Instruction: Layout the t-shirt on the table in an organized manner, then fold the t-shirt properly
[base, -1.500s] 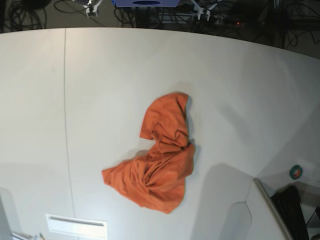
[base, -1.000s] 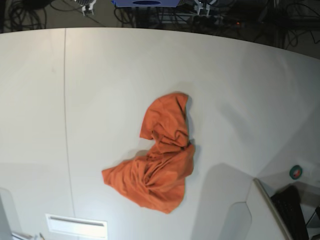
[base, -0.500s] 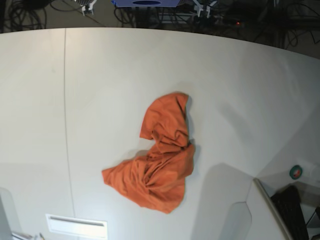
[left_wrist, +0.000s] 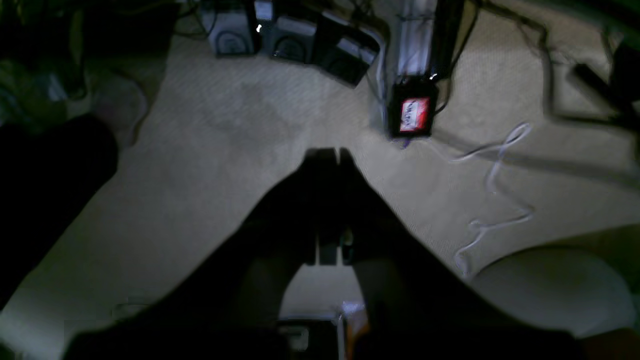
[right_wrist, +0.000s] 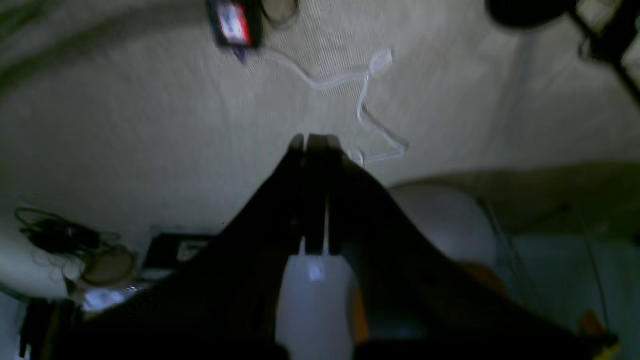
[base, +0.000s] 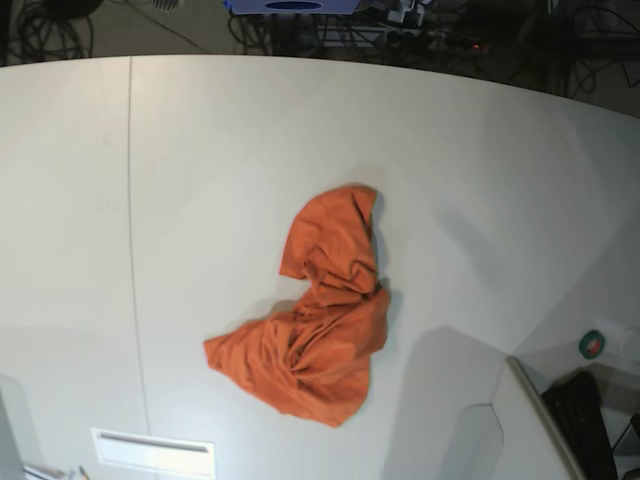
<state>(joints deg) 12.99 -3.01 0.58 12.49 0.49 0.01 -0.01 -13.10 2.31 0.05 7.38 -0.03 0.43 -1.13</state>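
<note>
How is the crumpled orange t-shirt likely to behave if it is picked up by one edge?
The t-shirt lies bunched in deep soft folds, so it is probably floppy and would drape and unfurl, not hold shape. It looks thin, so likely light. On the smooth white table it may slide and bunch further if pushed.

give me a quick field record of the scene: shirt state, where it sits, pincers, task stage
t-shirt: crumpled in a heap, not spread, not folded
location: on the white table, right of its dark seam line
left pincer: shut, holding nothing, over the floor away from the shirt
right pincer: shut, holding nothing, also off the table
contact with shirt: none
task stage: layout not yet begun
</note>
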